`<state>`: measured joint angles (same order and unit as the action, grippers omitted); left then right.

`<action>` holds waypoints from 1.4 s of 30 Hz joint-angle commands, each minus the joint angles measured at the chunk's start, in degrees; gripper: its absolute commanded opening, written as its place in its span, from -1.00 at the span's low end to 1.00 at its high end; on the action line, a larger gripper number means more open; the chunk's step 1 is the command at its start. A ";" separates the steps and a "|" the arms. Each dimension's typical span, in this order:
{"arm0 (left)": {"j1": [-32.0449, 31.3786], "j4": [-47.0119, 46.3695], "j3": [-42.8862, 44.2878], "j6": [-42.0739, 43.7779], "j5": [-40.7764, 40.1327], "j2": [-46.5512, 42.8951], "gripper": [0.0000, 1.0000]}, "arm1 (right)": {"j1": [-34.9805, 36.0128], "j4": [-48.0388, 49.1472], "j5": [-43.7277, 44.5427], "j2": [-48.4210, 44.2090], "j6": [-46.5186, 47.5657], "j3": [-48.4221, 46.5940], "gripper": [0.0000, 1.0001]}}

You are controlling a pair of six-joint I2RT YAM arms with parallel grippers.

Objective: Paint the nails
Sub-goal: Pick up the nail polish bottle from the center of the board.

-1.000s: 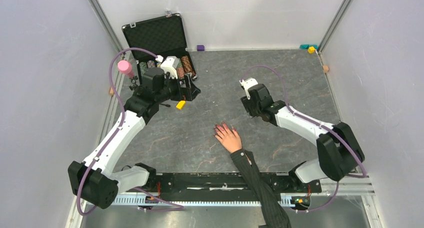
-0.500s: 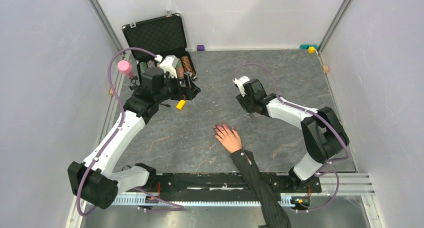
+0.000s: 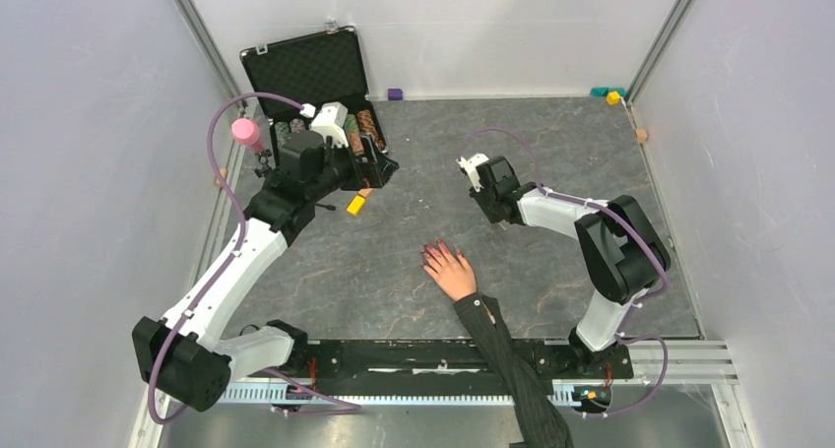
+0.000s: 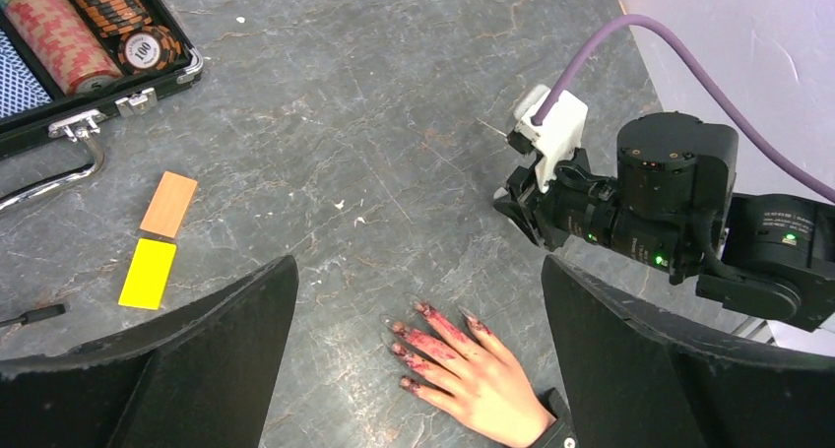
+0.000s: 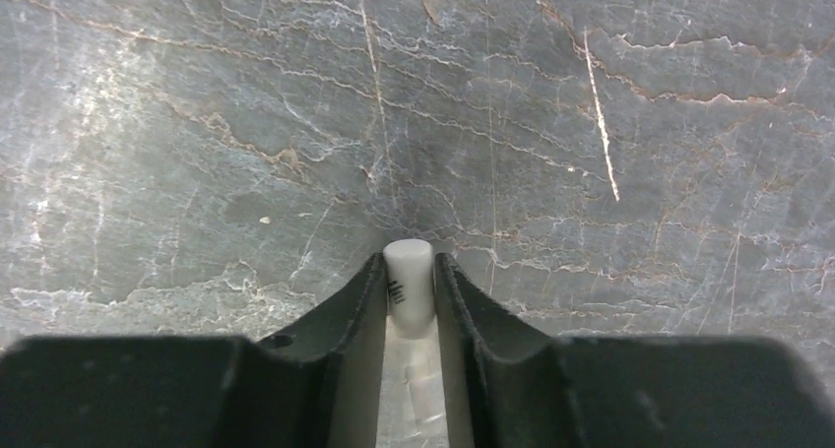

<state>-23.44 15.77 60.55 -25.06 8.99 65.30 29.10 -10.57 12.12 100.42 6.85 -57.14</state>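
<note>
The nails [image 4: 398, 349] tip a pale hand [image 3: 455, 271] lying flat at 6 o'clock on the table [image 3: 551, 143]. They look tiny, hard and slick, set on a fake prop hand. I judge they are not for grasping, only for a light brush stroke. At the hand's 1 o'clock the right gripper [image 5: 409, 261] is closing on a small bottle [image 5: 408, 283] by its white cap. Farther off, at 10 o'clock, the left gripper [image 4: 418, 271] gapes with nothing in it.

Bright, even light with soft shadows; the right wrist's near fingers [image 5: 330, 369] look dark and blurred.
</note>
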 commanded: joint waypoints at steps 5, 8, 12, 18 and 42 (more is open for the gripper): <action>-0.42 -4.38 -0.53 -4.01 0.20 -0.10 0.99 | -0.54 2.88 -0.79 -2.18 -0.33 0.19 -0.91; -0.96 -4.43 0.80 -4.50 1.54 0.92 0.99 | -0.54 3.16 -0.96 -4.40 -0.82 0.68 -1.00; -3.17 -6.59 1.72 -6.23 -0.37 2.17 0.99 | -0.52 3.86 -1.90 -9.14 -2.03 2.80 -1.00; -6.62 -10.05 4.22 -8.52 1.82 6.27 0.99 | -0.32 4.89 -4.42 -19.23 -2.94 5.48 -1.00; -8.94 -21.84 -2.28 2.96 28.50 -4.31 0.99 | 4.82 27.17 -27.18 -42.68 -20.44 10.12 -1.00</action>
<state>-32.27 5.37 61.84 -24.03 27.59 65.65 33.41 5.69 -8.60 62.28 -7.70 -49.58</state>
